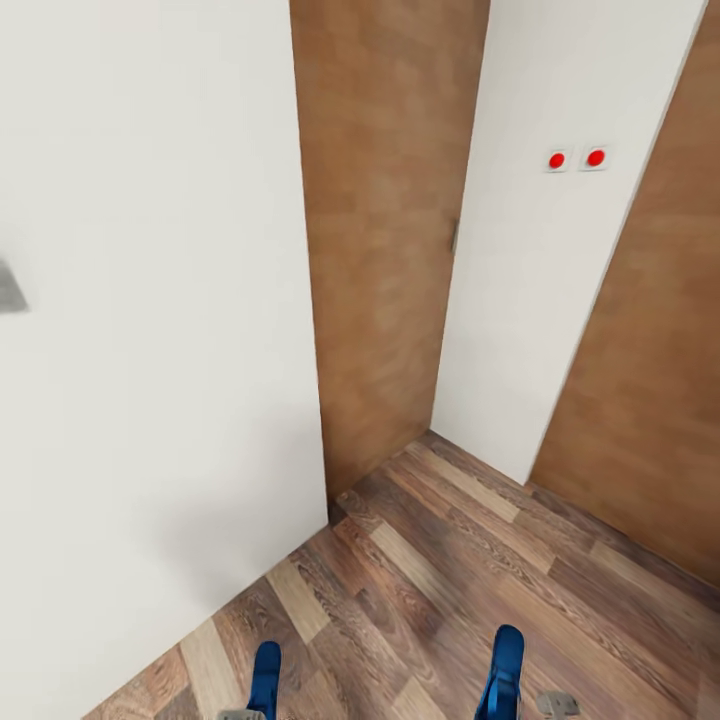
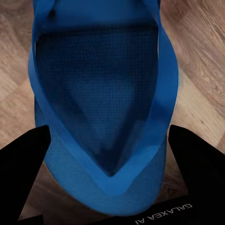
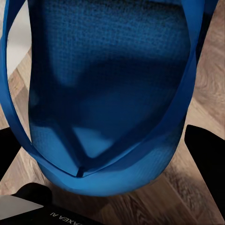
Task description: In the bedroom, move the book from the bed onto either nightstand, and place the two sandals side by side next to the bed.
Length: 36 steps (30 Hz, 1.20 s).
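Both arms held low, each gripper clamped on a blue sandal.

In the head view the left gripper sits at about 7 o'clock and the right gripper at about 5 o'clock, well apart. Wrist views show dark fingers of the left gripper flanking the left sandal, and dark fingers beside the right sandal, both gripped.

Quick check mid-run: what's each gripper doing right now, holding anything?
Left gripper: shut on a blue sandal, carried above the wood floor.
Right gripper: shut on the other blue sandal.
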Motion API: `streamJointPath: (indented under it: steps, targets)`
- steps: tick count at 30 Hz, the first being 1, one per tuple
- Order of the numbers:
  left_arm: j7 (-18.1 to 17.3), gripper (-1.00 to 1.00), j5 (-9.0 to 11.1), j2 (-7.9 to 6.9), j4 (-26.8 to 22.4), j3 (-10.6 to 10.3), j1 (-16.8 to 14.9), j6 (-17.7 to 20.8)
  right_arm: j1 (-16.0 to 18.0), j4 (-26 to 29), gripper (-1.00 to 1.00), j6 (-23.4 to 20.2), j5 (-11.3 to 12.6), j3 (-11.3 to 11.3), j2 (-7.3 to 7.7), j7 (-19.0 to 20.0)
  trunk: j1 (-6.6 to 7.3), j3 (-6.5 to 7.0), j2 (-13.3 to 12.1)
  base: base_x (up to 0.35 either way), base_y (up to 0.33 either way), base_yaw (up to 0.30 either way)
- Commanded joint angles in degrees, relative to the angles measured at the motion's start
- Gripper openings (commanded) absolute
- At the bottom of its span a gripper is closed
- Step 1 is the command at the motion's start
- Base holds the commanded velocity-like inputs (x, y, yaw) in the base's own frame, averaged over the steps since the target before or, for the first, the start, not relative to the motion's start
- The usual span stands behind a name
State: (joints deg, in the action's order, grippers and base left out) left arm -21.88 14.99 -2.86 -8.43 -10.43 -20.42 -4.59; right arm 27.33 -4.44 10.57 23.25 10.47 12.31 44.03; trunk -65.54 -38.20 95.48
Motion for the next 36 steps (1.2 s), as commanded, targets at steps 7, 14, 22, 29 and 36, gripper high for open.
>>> streamJointPath:
  steps: [7,14,22,29,36]
  targets:
    - [-0.09,-1.0,0.48,-0.02,0.08,-0.47,-0.06,-0.24,0.09,-0.22,-1.0,0.41,0.48,0.42,-0.01,0.26,0.01,-0.05,0.03,0.0,0.0,0.29]
    - [-0.09,-1.0,0.48,0.0,0.08,-0.47,-0.06,-0.24,0.09,-0.22,-1.0,0.46,0.48,0.42,-0.01,0.26,0.01,-0.05,0.03,0.0,0.0,0.29]
    - [-0.09,-1.0,0.48,-0.01,0.08,-0.47,-0.06,-0.24,0.09,-0.22,-1.0,0.45,0.48,0.42,-0.01,0.26,0.01,-0.05,0.03,0.0,0.0,0.29]
    - [-0.09,-1.0,0.48,-0.01,0.08,-0.47,-0.06,-0.24,0.09,-0.22,-1.0,0.45,0.49,0.43,-0.01,0.26,0.01,-0.05,0.03,0.0,0.0,0.29]
    - [-0.09,-1.0,0.47,0.0,0.08,-0.47,-0.06,-0.24,0.09,-0.22,-1.0,0.43,0.5,0.42,-0.01,0.26,0.01,-0.05,0.03,0.0,0.0,0.291]
